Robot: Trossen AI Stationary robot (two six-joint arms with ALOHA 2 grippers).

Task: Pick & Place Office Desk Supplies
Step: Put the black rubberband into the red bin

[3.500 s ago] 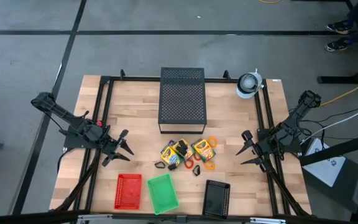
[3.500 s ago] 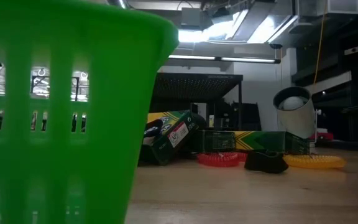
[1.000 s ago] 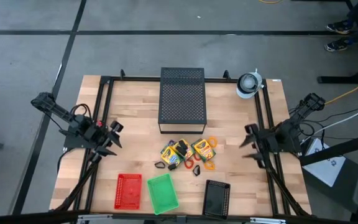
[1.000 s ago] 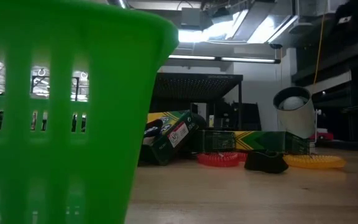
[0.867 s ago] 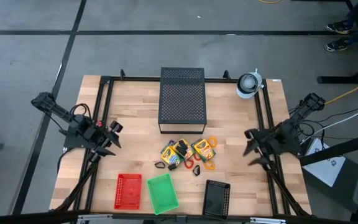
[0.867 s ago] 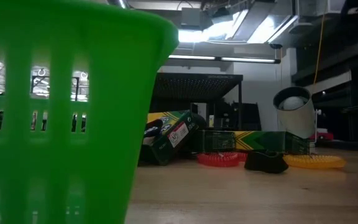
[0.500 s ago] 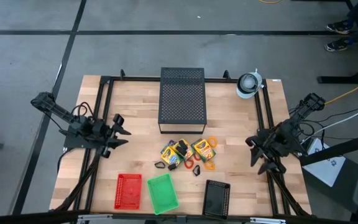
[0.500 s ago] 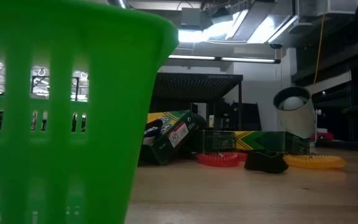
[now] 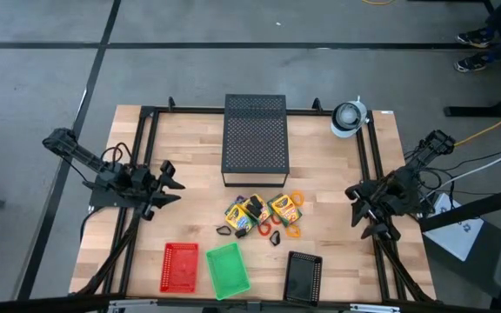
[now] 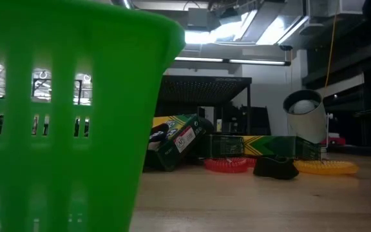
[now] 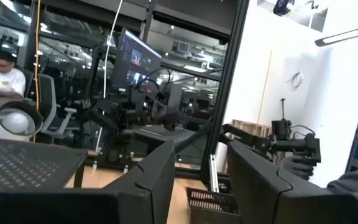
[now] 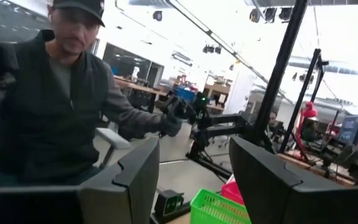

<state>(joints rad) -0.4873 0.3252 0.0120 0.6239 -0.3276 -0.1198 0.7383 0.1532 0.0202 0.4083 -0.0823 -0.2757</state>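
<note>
The supplies lay in one tight cluster on the pale wooden-plank worktop, just in front of the large black perforated metal box. Yellow-and-green cardboard crayon boxes sat touching or overlapping, one tilted against its neighbour in the low view. Small black clips lay at the near edge of the cluster. Thin orange and red plastic rings lay flat around the boxes; no purple ring could be made out.

Handling, judged. The crayon boxes looked light and fairly stiff, with smooth printed card that could slip; taking one across its narrow faces seemed safest, and hard squeezing might dent it. The clips looked small, rigid and easy to pinch across the body. The rings looked very light, thin and flat to the wood, so a pinch on one rim would probably be needed, and they could skid.

Left gripper hovered over the worktop's left side, fingers apart, holding nothing. Right gripper hung at the right edge, likewise spread and empty. Both were well apart from the cluster.

Near the front edge stood a red slotted plastic basket, a green slotted plastic basket and a small black mesh tray. A white cylindrical lamp-like object stood at the far right corner. A black metal frame bordered the worktop. Beyond it were grey floor, desks and monitors, and a seated person in the right wrist view.
</note>
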